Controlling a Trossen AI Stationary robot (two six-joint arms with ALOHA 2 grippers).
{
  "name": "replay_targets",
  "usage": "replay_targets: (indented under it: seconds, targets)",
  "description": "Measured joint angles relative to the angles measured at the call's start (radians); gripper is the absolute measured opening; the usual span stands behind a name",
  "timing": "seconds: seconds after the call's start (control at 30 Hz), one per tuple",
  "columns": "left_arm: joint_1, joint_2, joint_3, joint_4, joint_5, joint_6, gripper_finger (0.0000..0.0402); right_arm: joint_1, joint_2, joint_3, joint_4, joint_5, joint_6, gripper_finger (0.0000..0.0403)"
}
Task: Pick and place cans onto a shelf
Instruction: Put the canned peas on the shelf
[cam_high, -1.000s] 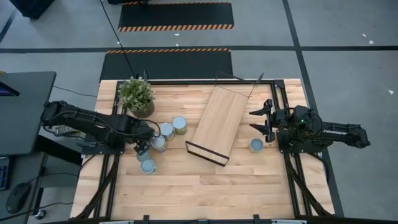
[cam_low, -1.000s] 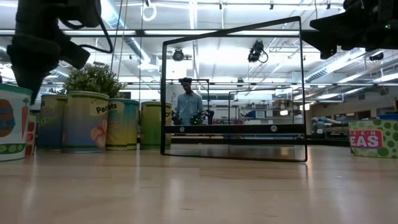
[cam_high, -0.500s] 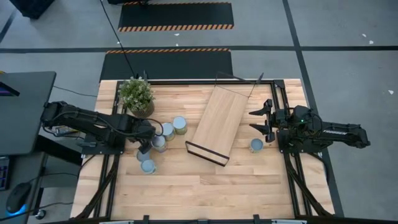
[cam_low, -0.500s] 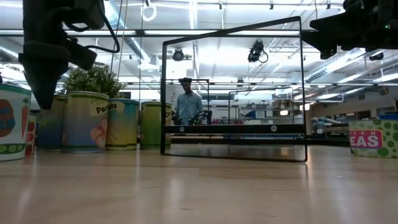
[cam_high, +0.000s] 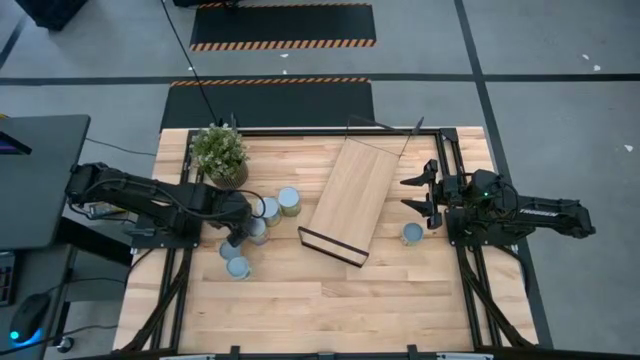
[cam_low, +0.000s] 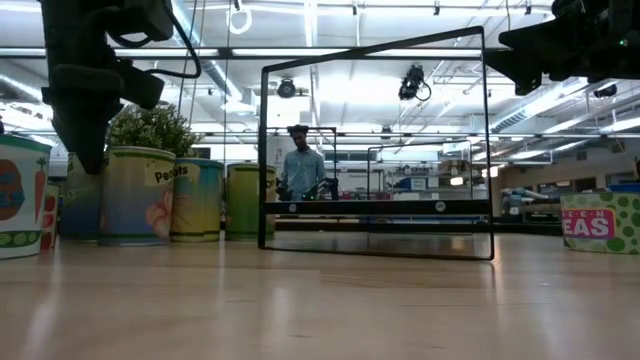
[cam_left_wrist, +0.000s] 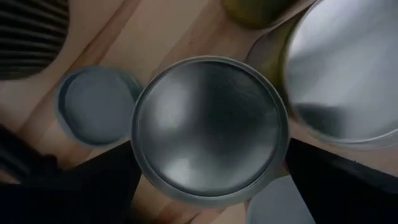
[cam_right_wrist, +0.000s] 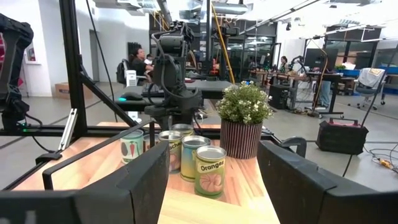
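Several cans stand in a cluster at the table's left (cam_high: 268, 208), and one more can (cam_high: 412, 234) stands near the right arm. The shelf (cam_high: 350, 200) lies flat and slanted mid-table; its black wire frame (cam_low: 375, 150) shows in the low view. My left gripper (cam_high: 237, 236) points down over the cluster, open. Its two fingers (cam_left_wrist: 93, 186) stand on either side of one can's round silvery top (cam_left_wrist: 208, 127), and I see no touch. My right gripper (cam_high: 412, 195) waits open at the right, held level, with nothing between its fingers (cam_right_wrist: 213, 155).
A potted plant (cam_high: 220, 152) stands at the far left behind the cans. Neighbouring cans (cam_left_wrist: 348, 68) crowd close around the one under my left gripper. Bare wood lies along the near half of the table (cam_high: 330, 305). People are in the room beyond (cam_low: 300, 170).
My left gripper has tipped to point more steeply down, and its fingers have swung a little toward the table's right, over the can cluster. The cans and the shelf have stayed put.
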Motion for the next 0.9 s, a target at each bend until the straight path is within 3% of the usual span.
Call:
replay_targets:
  seconds: [0.2,0.57,0.7,0.9]
  targets:
    - [0.0,0.0,0.0,0.005,-0.023,0.038,0.0381,0.0,0.0,0.0,-0.007,0.0,0.0,0.025]
    - [0.0,-0.002,0.007,-0.013,-0.015,0.078,0.0311,0.0,0.0,0.0,-0.016,0.0,0.002,0.025]
    - [0.0,-0.003,0.093,-0.118,-0.011,0.102,0.0317,0.0,0.0,0.0,-0.017,0.0,0.002,0.025]
    - [0.009,-0.002,0.323,-0.293,-0.073,0.117,0.0319,0.0,0.0,0.0,-0.014,0.0,0.002,0.025]
